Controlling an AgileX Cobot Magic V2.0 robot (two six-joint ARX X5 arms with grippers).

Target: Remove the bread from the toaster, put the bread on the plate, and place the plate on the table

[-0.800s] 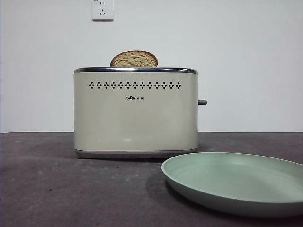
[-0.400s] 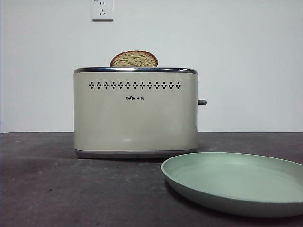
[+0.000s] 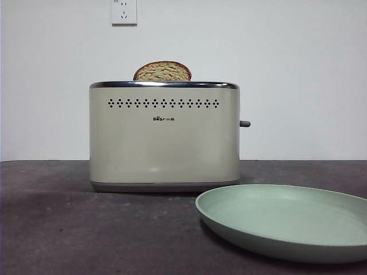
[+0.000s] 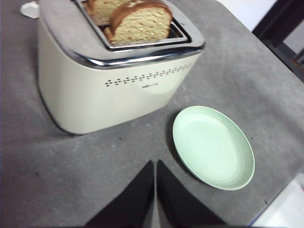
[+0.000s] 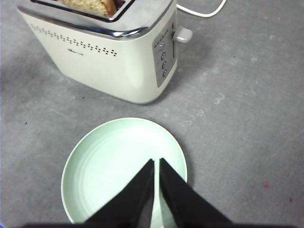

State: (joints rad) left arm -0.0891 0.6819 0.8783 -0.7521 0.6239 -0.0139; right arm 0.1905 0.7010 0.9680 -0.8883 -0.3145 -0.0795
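Left wrist view, two slices of bread [image 4: 140, 23] in toaster [image 4: 109, 85], front one

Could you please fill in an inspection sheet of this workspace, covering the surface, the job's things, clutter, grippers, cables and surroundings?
Surface: dark grey table, matte and mottled.
Bread: slice standing in the toaster slot, domed top showing; the left wrist view shows two slices.
Toaster: cream toaster, upright, side lever on its end.
Plate: pale-green plate on the table in front of the toaster, apart from it, nothing on it.
Clutter: nothing seen.
Grippers: left gripper shut, above the table before the toaster; right gripper shut, above the plate.
Cables: white cord behind the toaster.
Surroundings: white wall, wall socket.
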